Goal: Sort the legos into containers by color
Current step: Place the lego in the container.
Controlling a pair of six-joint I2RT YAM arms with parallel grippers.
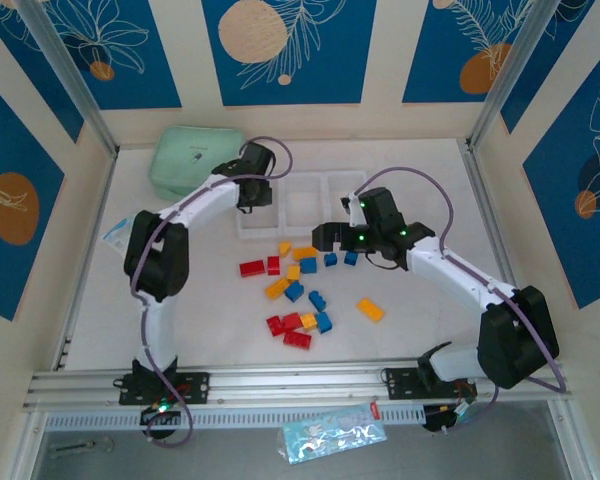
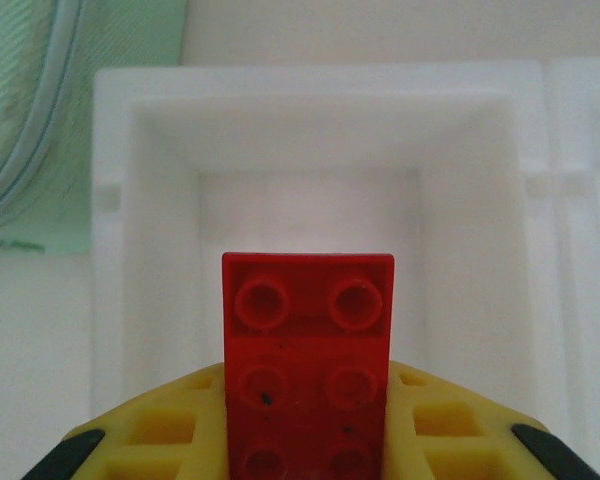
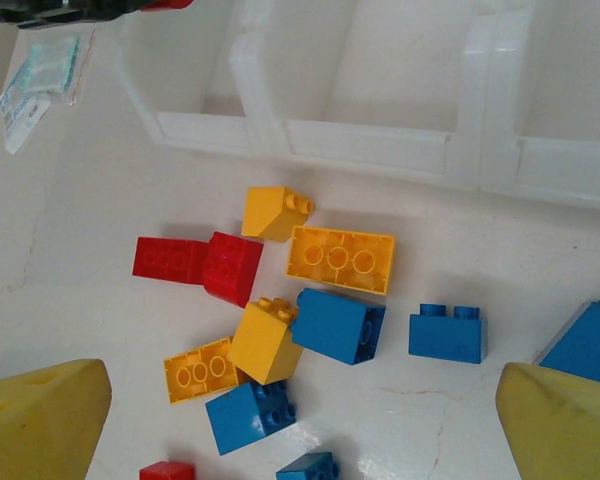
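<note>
White table (image 1: pixel 430 290) holds most legos (image 1: pixel 295 291) loose. My left gripper (image 1: pixel 254 192) clamps a red brick (image 2: pixel 308 340) over the left bin (image 2: pixel 160 200), which looks empty. The right gripper (image 1: pixel 324 236) hangs spread above the pile. I judge sorting barely begun.

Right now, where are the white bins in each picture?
Top external: the white bins sit mid-table, just beyond the loose bricks.
Left wrist: the white bins span the frame, the leftmost centred behind the red brick held in the left fingers.
Right wrist: the white bins run along the top edge.
Shared landmark: the mint-green pouch, left of the bins in the top and left wrist views.
</note>
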